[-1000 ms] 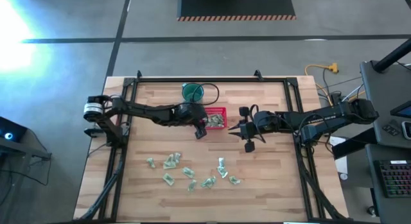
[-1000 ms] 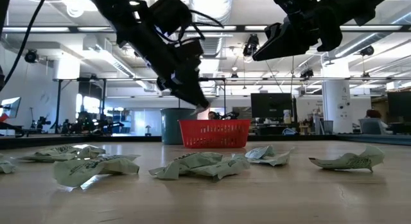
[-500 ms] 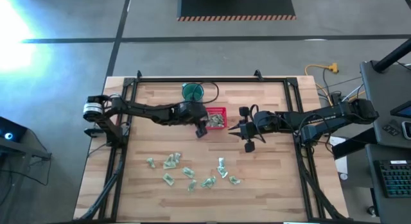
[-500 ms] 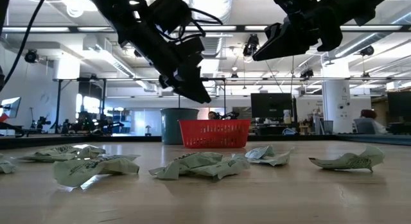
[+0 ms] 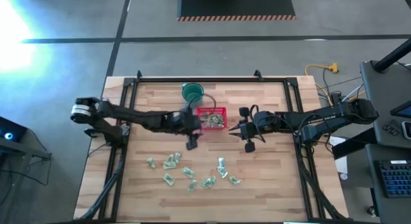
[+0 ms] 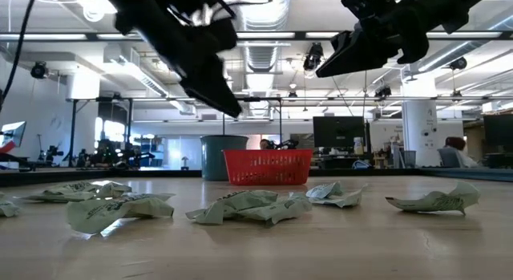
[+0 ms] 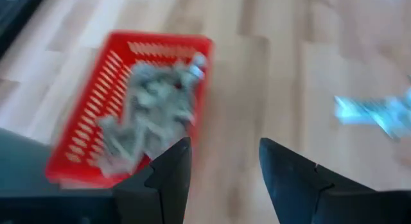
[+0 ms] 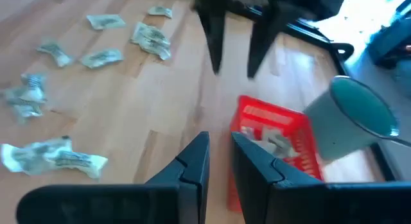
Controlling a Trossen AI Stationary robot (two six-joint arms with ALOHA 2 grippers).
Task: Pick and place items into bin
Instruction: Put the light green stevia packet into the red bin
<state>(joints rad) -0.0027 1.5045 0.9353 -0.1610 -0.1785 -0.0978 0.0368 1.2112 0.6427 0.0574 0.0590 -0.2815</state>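
High view: the left gripper is over the wooden surface, just off the near left corner of the red bin, between the bin and the scattered items. Its fingers stand apart with nothing between them, as the left wrist view confirms: two dark fingers with bare wood showing in the gap, the bin ahead and to one side.

The bin holds a heap of pale green-and-white crinkled wrapped pieces. It sits toward the far middle of the surface, just beside a round dark green cup, which stands at its far left corner. Whether the two are touching cannot be told.

The right gripper hangs over the surface just to the right of the bin, raised clear of the wood in the low view. Its fingers are close together with a narrow gap, and nothing is seen held between them.

Remaining items lie loose on the near half of the surface, in a spread cluster well apart from the bin. In the low view they show as crumpled wrappers lying flat in the foreground, with the bin behind them and the cup partly hidden at its left.

Both arms reach inward from opposite sides of the surface.
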